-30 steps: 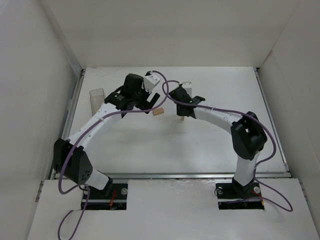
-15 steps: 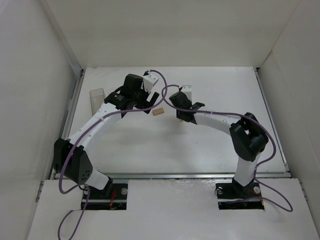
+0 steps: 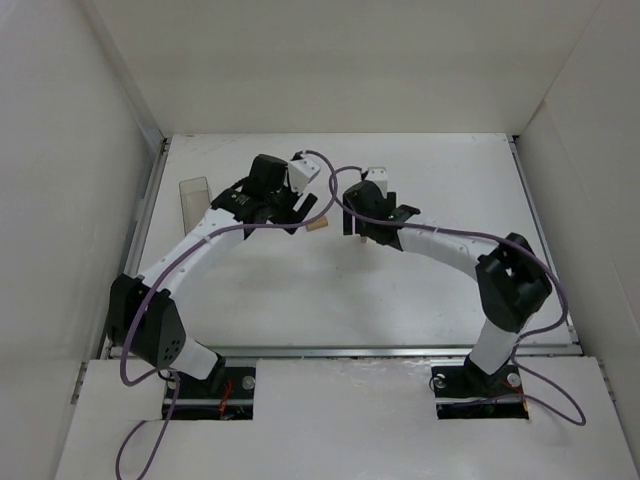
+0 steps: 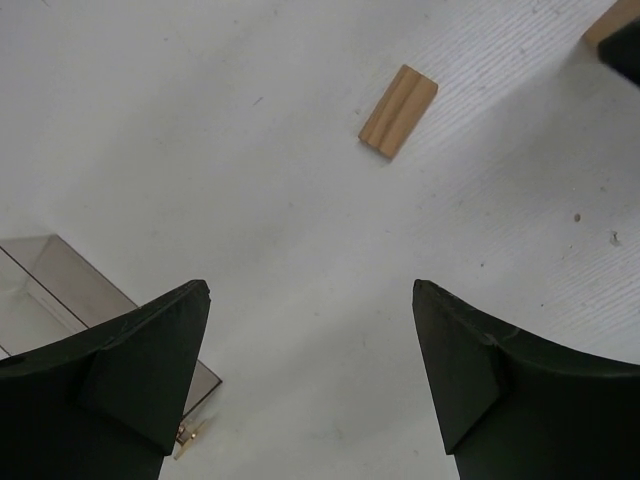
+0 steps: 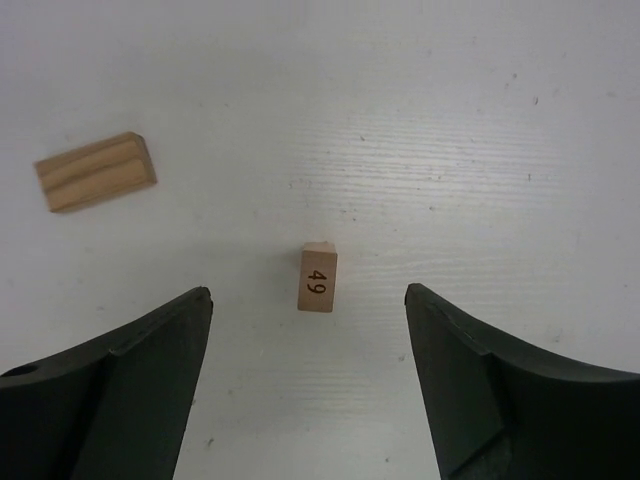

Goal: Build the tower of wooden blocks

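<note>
A small tan wood block stands on end on the white table, with "49" printed on its top face. My right gripper hangs open just above it, a finger on each side and neither touching. A second tan block lies flat to the left of it, also seen in the top view and the left wrist view. My left gripper is open and empty over bare table, short of that flat block. From above, the left gripper and right gripper flank the flat block.
A clear plastic rectangular container lies at the table's left edge, its corner visible beside the left finger. White walls enclose the table on three sides. Purple cables loop over both arms.
My right gripper has opened and let go of the upright block, which stays standing. The left gripper has narrowed slightly.
</note>
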Motion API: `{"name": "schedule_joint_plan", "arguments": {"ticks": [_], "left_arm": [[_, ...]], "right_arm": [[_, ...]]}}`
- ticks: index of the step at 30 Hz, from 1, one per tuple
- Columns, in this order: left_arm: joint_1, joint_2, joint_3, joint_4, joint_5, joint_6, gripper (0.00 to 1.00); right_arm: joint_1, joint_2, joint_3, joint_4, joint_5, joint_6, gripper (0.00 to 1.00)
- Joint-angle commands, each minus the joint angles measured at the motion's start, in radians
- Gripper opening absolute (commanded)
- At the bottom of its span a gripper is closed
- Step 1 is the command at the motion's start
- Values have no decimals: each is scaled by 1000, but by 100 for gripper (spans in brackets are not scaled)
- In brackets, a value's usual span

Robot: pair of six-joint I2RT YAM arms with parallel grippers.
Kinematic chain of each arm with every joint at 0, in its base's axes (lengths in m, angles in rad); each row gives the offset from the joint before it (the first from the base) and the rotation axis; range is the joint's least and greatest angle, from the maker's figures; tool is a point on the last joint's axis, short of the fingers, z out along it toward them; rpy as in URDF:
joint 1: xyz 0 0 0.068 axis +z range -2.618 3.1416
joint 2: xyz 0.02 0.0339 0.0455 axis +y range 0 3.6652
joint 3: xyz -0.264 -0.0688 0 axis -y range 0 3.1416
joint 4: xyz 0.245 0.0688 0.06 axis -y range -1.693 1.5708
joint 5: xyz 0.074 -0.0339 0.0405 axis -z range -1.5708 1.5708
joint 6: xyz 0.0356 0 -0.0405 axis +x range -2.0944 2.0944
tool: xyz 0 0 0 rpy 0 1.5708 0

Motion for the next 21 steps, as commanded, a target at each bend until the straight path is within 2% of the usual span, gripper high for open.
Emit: {"name": "schedule_joint_plan", "arguments": {"ticks": [1, 4, 5, 8, 11, 16, 21], "left_arm": [[0, 6, -32, 14, 39, 59, 79], [0, 66, -20, 14, 75, 124, 76], [0, 91, -11, 14, 87, 141, 76], [-9, 213, 55, 5, 139, 220, 71], [-29, 357, 179, -34, 187, 289, 66], [-40, 560, 352, -72, 153, 299, 62], [-40, 599, 362, -87, 170, 320, 62]], "right_arm": [[-6, -131, 17, 7, -6, -19, 84], [-34, -231, 17, -19, -55, -54, 86], [-61, -255, 7, -30, -73, -68, 90], [-142, -351, -6, -42, -203, -130, 92], [-198, -415, -17, -52, -300, -160, 92], [-277, -473, -37, -52, -397, -191, 92], [-313, -484, -37, -70, -430, -235, 92]]}}
